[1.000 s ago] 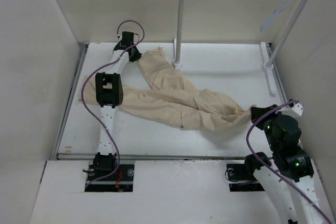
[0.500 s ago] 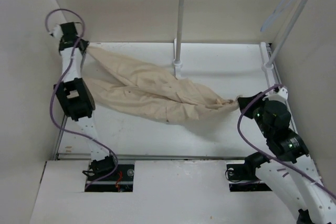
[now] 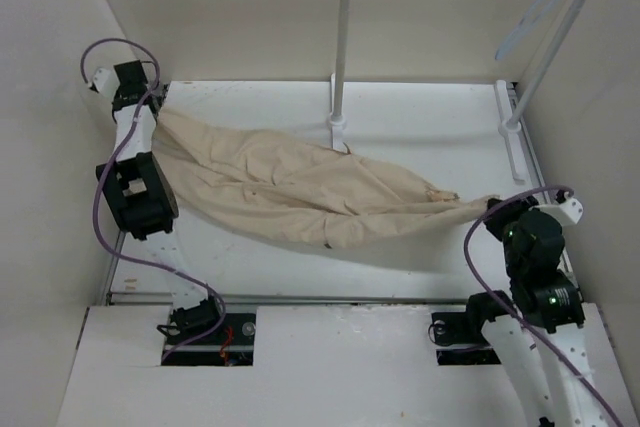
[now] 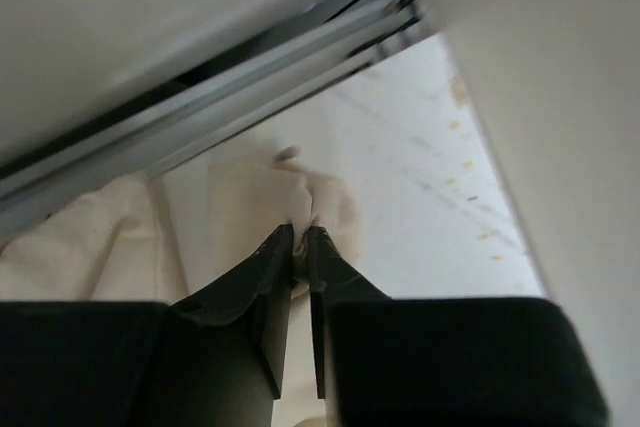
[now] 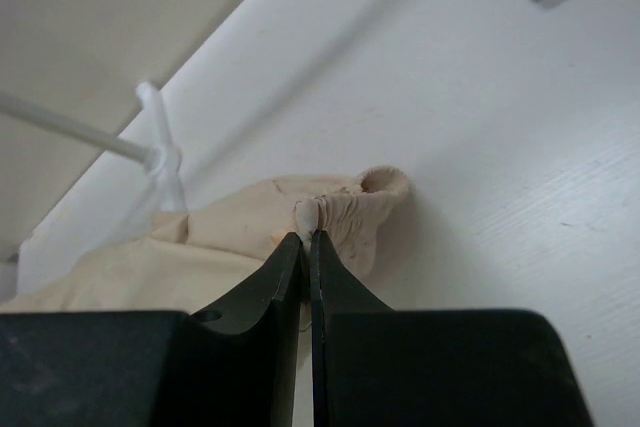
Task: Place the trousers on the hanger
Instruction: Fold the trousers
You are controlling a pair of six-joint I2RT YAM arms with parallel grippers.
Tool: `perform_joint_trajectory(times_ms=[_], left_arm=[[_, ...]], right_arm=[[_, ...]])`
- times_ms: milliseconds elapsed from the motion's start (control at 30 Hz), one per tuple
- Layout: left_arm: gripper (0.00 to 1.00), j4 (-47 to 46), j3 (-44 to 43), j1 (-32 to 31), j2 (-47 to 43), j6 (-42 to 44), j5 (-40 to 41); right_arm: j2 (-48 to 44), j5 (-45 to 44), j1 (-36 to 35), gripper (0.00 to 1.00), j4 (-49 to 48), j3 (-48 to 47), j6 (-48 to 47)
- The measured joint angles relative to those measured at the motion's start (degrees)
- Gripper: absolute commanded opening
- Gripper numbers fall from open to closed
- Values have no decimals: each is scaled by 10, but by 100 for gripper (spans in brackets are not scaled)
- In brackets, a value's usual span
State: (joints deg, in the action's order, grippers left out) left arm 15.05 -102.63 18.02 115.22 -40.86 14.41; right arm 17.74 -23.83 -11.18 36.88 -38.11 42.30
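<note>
Beige trousers (image 3: 300,187) are stretched wide across the white table (image 3: 420,257), running from the upper left of the top view down to the right middle. The cloth is wrinkled, with both legs overlapping along the span.

Left gripper (image 3: 152,109) is at the table's upper-left corner, next to the side wall. In the left wrist view, the left gripper (image 4: 300,237) has its jaws almost together with a thin fold of cloth pinched at the tips. A metal rail runs across that frame above the cloth.

Right gripper (image 3: 493,205) is at the right-hand end of the cloth. In the right wrist view, the right gripper (image 5: 305,237) has its fingers clamped tight on a puckered, gathered edge of the cloth.

I can't tell how much of the mid-section is off the table.

The hanger (image 3: 533,15) is in the upper right of the top view, up high beside the slanted rack pole (image 3: 555,42) and well apart from the trousers. The centre pole (image 3: 343,37) stands upright just behind the cloth's middle.
</note>
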Motion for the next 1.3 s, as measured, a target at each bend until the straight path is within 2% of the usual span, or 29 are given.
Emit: perform_joint_trajectory(times_ms=[67,167,233,300,367,567,667,767,900,1033,1133,1300], left_arm=[[24,4,13,-7,28,0,4],[51,10,31,-17,48,1,6],[59,9,48,-26,44,-2,9],[59,4,68,-38,26,-2,14],[53,0,97,-53,-7,-2,21],[44,-11,224,-88,-199,-3,61],[40,-11,270,-72,-291,-5,69],[36,-5,332,-28,-361,-17,68],[42,13,416,40,-388,-35,49],[47,28,483,76,-380,-43,17],[52,29,505,82,-374,-45,-1],[53,11,506,96,-349,-44,-19]], right_arm=[[12,13,45,3,-1,12,7],[25,40,109,2,-5,41,15],[29,56,146,3,-3,57,17],[33,67,169,3,-4,62,21],[35,77,183,3,-12,62,24],[31,87,184,4,-40,62,33],[14,85,160,4,-48,63,36],[0,80,115,4,-55,63,35],[-10,76,63,4,-57,63,31],[-26,72,17,4,-61,68,30],[-28,69,-7,4,-62,71,29],[-27,69,-30,4,-73,72,27]])
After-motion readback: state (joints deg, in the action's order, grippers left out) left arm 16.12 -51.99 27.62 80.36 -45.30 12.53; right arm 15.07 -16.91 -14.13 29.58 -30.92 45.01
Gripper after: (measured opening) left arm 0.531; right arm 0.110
